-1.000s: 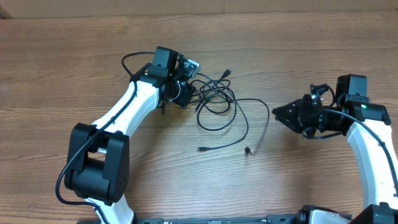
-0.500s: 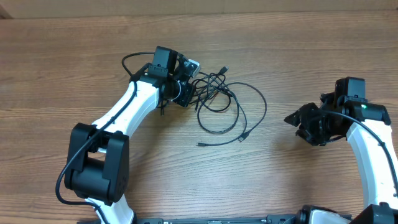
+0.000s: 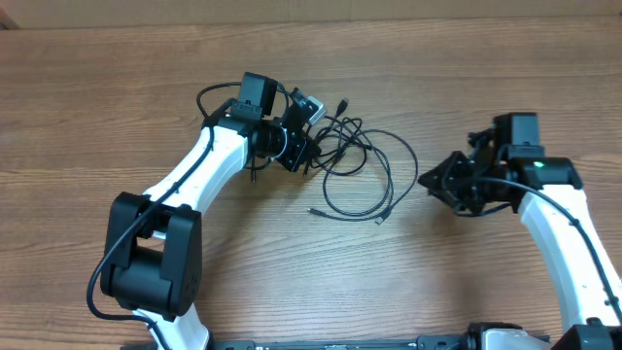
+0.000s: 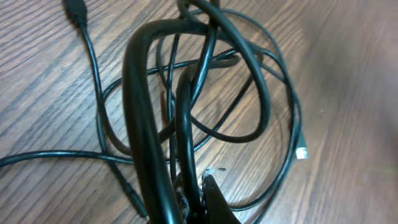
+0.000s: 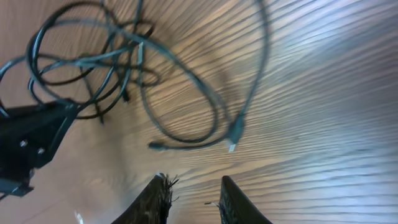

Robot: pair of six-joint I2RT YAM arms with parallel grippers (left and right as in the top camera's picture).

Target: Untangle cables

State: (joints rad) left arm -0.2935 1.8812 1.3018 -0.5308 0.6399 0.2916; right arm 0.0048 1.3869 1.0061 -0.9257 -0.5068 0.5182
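I count two tools, the left tool [image 3: 306, 146] and the right tool [image 3: 426, 182], one desk [image 3: 97, 78], one tangle of cables [image 3: 360, 160], and three plug ends [image 3: 381, 218] showing.

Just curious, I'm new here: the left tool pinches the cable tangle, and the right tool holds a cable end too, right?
Not quite. The left tool does pinch the cables, but the right tool holds nothing: the right wrist view shows its fingers open and empty, the nearest plug lying apart from them.
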